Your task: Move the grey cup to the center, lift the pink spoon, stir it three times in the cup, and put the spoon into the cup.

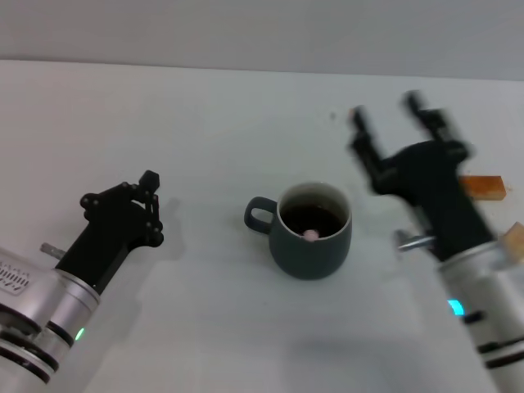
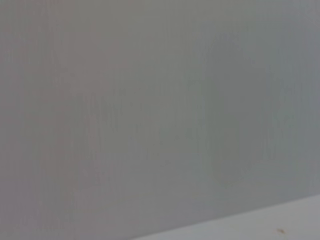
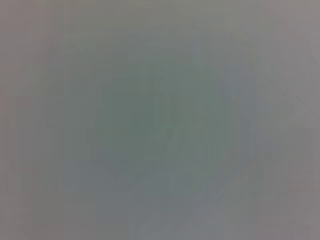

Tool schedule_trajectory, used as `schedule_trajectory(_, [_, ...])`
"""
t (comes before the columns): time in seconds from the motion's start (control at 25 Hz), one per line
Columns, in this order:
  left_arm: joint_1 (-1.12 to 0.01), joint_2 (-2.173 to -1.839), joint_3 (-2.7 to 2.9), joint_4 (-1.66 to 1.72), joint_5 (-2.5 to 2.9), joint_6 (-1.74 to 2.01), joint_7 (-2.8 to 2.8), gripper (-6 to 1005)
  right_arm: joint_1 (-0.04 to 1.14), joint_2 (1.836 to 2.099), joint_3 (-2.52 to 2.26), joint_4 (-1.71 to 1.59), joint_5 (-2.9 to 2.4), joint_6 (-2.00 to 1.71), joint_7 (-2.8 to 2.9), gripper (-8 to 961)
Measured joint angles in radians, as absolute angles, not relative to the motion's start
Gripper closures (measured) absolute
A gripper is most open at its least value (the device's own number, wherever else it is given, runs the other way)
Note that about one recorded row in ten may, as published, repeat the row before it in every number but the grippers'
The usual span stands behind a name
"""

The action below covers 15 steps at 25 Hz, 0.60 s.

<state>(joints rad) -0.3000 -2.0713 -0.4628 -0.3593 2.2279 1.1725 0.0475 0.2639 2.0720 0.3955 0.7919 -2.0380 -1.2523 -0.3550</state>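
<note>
The grey cup stands at the middle of the white table, handle toward my left, with dark liquid inside. The pink spoon shows only as a small pale pink tip sticking out of the liquid near the cup's near wall; the rest of it is hidden inside. My right gripper is open and empty, raised to the right of and behind the cup. My left gripper rests low at the left, shut and empty, well apart from the cup. Both wrist views show plain grey surface, the left one also a strip of white table at the lower right.
A small orange-brown wooden block lies at the right, partly hidden behind my right arm, with another nearer the edge. The table's far edge runs across the top of the head view.
</note>
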Motion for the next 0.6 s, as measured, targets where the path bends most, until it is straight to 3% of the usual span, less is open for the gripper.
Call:
schedule_trajectory(0.28, [-0.289,-2.069,-0.510,-0.342,2.227,1.206,0.052,1001,0.134,2.075,0.523,0.715,-2.030,-1.421,-0.348,412])
schedule_trajectory(0.6, [-0.287,-2.069,-0.562,-0.322,2.227,1.201,0.053,1001,0.036,2.074,0.526,0.679,-1.960,-1.478,-0.311,293])
